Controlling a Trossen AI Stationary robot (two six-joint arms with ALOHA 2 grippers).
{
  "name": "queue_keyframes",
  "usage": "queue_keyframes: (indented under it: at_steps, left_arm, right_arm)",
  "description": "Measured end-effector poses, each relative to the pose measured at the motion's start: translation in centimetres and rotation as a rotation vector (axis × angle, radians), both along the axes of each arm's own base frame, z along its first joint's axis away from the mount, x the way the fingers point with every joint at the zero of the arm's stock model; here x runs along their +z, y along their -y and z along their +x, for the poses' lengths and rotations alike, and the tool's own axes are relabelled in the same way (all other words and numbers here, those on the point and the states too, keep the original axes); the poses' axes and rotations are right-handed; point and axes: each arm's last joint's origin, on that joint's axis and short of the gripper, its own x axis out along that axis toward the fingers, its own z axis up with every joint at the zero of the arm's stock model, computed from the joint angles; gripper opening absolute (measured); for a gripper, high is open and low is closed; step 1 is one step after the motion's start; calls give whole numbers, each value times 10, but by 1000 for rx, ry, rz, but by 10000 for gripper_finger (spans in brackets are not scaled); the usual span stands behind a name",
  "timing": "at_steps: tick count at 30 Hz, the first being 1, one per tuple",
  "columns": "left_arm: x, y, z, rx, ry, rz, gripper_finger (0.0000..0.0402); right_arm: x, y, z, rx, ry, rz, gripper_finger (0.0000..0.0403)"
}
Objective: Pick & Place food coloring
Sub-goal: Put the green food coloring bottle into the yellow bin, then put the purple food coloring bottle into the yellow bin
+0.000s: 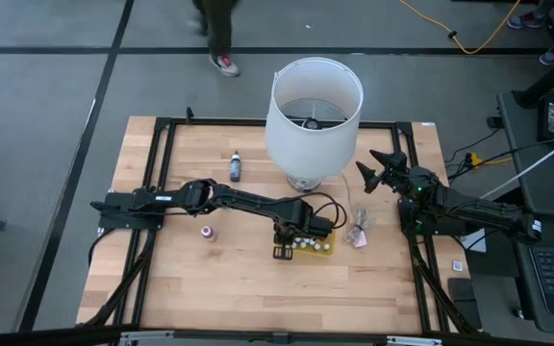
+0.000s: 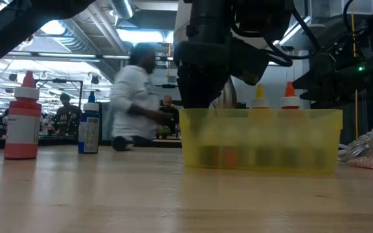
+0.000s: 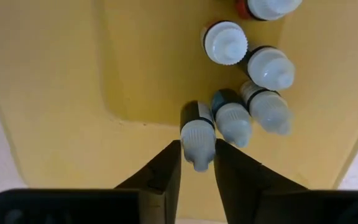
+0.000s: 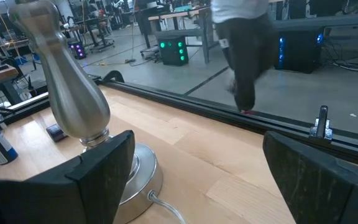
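No writing can be read on any bottle. The food coloring bottles (image 3: 253,68) are tiny, whitish-capped with dark collars, and stand clustered in the yellow tray (image 1: 317,247) in front of the lamp (image 1: 313,120); two more, a blue one (image 1: 236,166) and a red one (image 1: 207,233), stand apart on the table (image 1: 210,288). The left gripper (image 3: 197,163) is over the tray, its fingers grasping one bottle (image 3: 197,134) by the cap. The right gripper (image 1: 383,165) waits beside the lamp, jaws spread wide.

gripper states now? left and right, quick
Left gripper: over the yellow tray, shut on a small bottle.
Right gripper: open, empty, by the lamp base.
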Motion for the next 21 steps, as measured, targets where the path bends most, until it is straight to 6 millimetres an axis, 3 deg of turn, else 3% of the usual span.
queue_keyframes:
  at_steps: [11,21]
  left_arm:
    - [1,-1,-1,-3,-5,19,165]
    - [46,-3,-9,54,96,51,221]
  right_arm:
    - [0,0,0,0,0,0,355]
    - [0,0,0,0,0,0,355]
